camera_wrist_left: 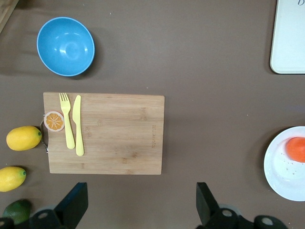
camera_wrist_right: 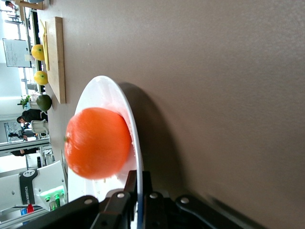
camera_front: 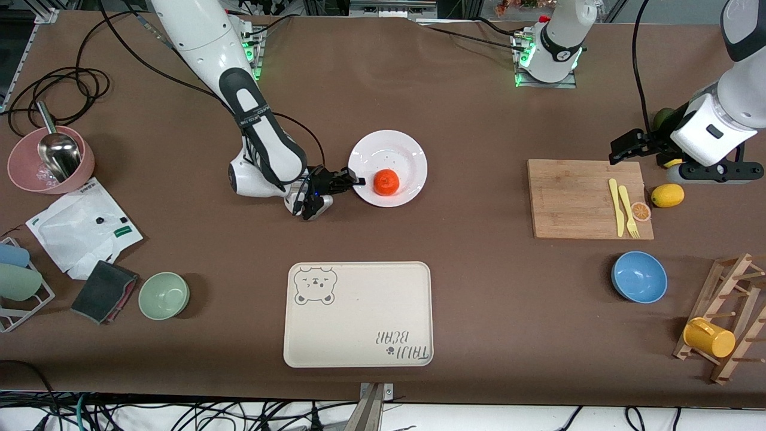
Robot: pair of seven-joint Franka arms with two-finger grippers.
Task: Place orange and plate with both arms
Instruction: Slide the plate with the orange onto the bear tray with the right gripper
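My right gripper [camera_front: 356, 181] sits low on the brown table, its two black fingers pinched shut on the rim of the round glossy white plate [camera_front: 407, 151] at the edge toward my right arm's end; the right wrist view shows the thin rim clamped between the pads [camera_wrist_right: 125, 191]. The small round bright orange-red fruit [camera_front: 386, 182] lies on the plate, near its middle, loose and free to roll. I judge the plate stiff, slick and breakable, and held by one edge only it will want to tip, so any lift should stay level and slow or the orange slides off. The pale rectangular tray with a bear print [camera_front: 359, 353] lies nearer the front camera than the plate. Toward my left arm's end, my left gripper [camera_front: 628, 145] waits in the air with its fingers spread wide and holding nothing, by the edge of the bamboo cutting board [camera_front: 574, 197] that carries a yellow plastic knife and fork [camera_front: 622, 206]
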